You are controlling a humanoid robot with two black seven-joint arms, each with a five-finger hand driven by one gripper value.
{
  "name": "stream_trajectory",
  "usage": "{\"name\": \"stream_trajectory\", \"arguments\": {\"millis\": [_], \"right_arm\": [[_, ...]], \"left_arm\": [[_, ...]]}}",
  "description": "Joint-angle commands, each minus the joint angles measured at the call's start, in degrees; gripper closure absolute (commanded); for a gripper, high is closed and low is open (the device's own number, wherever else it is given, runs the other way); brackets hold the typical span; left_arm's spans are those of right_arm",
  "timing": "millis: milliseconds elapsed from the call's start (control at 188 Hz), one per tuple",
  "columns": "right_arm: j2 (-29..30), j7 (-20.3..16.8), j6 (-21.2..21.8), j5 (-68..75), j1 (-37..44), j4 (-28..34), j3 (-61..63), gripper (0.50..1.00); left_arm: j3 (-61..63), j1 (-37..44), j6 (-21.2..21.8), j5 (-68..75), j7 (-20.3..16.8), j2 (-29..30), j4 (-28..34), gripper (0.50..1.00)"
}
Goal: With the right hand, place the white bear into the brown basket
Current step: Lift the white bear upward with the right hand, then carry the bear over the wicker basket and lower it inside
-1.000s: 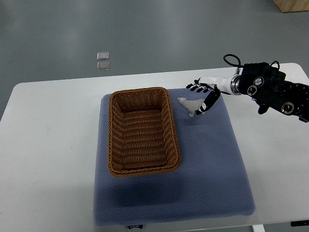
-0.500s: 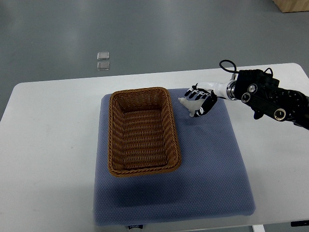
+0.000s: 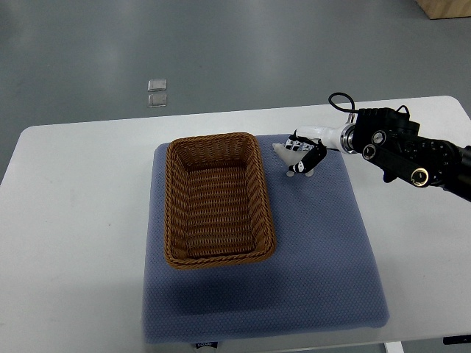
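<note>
The right hand (image 3: 303, 154), black-and-white with jointed fingers, has closed around the small white plush bear (image 3: 287, 150) since half a second ago, when it lay flat over the toy; a second ago the fingers were spread wide just beside it. Now they are curled down over the bear's right side, pinching it, with only the toy's pale left part showing past the knuckles. The bear sits on the blue-grey padded mat (image 3: 324, 243), just right of the rectangular brown woven wicker basket (image 3: 218, 197), close to its far right corner (whether it has left the mat at all I cannot tell). I judge the grasp to be made or nearly so, which leaves the lift over the rim and the release inside the empty basket.

The mat covers the middle of a white bench (image 3: 73, 220) with rounded corners. Beyond it is a plain grey floor (image 3: 221, 51) bearing two small clear square tiles (image 3: 157, 92), and a wooden corner (image 3: 445, 7) shows at the top right. The left arm is not in view.
</note>
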Motion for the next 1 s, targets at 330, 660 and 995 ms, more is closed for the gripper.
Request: {"name": "stream_trajectory", "arguments": {"millis": [330, 660, 995], "right_arm": [[-5.4, -0.1, 3.0, 0.9, 6.8, 6.1, 0.3, 1.000], [-14.3, -0.5, 6.6, 5.6, 16.2, 18.7, 0.3, 1.000], [-7.7, 0.2, 5.3, 10.9, 17.3, 23.9, 0.0, 1.000]], "left_arm": [[0.0, 0.0, 0.0, 0.0, 0.0, 0.0, 0.0, 0.500], [0.0, 0.0, 0.0, 0.0, 0.0, 0.0, -0.1, 0.500], [0.0, 0.0, 0.0, 0.0, 0.0, 0.0, 0.0, 0.500]]}}
